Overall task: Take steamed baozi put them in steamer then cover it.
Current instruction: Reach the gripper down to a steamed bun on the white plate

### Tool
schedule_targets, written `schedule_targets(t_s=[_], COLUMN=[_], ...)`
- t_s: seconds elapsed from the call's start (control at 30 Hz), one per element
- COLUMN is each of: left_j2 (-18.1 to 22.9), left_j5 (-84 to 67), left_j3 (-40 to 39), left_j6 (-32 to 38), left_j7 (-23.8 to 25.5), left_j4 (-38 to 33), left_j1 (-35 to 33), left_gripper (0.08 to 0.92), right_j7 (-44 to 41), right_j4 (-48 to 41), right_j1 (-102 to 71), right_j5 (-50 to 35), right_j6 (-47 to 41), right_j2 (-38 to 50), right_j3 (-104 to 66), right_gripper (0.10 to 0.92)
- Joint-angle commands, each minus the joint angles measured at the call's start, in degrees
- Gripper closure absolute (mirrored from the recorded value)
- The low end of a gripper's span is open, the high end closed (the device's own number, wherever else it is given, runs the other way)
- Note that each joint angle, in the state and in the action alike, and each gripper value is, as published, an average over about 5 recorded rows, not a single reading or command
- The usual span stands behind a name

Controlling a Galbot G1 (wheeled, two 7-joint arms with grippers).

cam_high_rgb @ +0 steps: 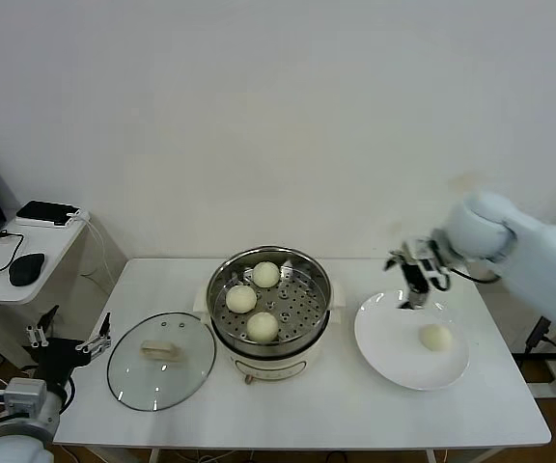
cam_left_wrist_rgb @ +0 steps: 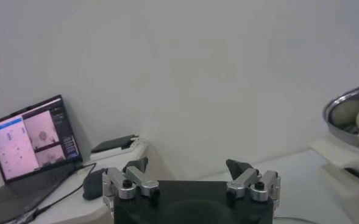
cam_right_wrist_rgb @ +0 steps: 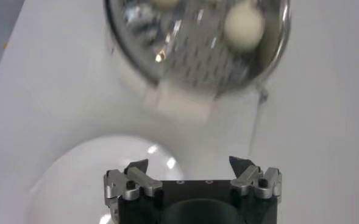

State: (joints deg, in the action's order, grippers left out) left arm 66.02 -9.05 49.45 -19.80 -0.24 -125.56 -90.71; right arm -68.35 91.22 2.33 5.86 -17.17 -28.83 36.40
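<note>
Left pincer [cam_high_rgb: 69,340] parked off the worktop's [cam_high_rgb: 336,405] left edge, wide open, empty. Right pincer [cam_high_rgb: 415,273] — spread wide, holding nothing — hangs over the plate's [cam_high_rgb: 384,342] far rim. Last bun [cam_high_rgb: 436,337] lies nearer the robot and rightward of it; round, no long axis. Three buns sit in the steamer [cam_high_rgb: 309,285]; lid [cam_high_rgb: 160,360] lies left.

No writing I can read anywhere, laptop screen [cam_left_wrist_rgb: 33,143] at the left of my left wrist view showing window panels and blurred lines, too small to make out, no labels or brands elsewhere
</note>
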Motion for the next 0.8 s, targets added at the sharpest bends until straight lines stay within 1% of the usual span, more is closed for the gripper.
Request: schedule_targets(t_s=[0.03,0.2,0.37,0.53,0.8], left_j2=[-0.1,0.0,0.1,0.5,0.8], left_j5=[0.2,0.4,0.4,0.7,0.9], left_j3=[-1.1,-0.8,-0.1,0.1,0.5], left_j6=[0.0,0.0,-0.1,-0.1,0.0], left_j7=[0.0,-0.1,-0.1,-0.1,-0.1], left_j4=[0.3,0.1,-0.4,-0.1,0.5], left_j1=[0.1,-0.2,-0.8,-1.0,-1.2], left_gripper=[0.177,0.177,0.177,0.177,0.177], right_j7=[-3.6,-3.6,-2.2,-0.8,1.1], right_j4=[-2.6,-6.0,-11.2,-16.4,-21.9], right_j1=[-24.2,-31.0,-31.7,-29.1,-24.4], right_j5=[7.6,12.3,17.4,18.7,19.4], right_j6=[5.4,7.4,9.1,9.7,9.9], right_j2=[8.8,5.6,1.7,-3.4,-10.2], right_j3=[-20.8,-26.0,-26.8,-25.2,-20.8], right_gripper=[0.203,0.203,0.203,0.203,0.203])
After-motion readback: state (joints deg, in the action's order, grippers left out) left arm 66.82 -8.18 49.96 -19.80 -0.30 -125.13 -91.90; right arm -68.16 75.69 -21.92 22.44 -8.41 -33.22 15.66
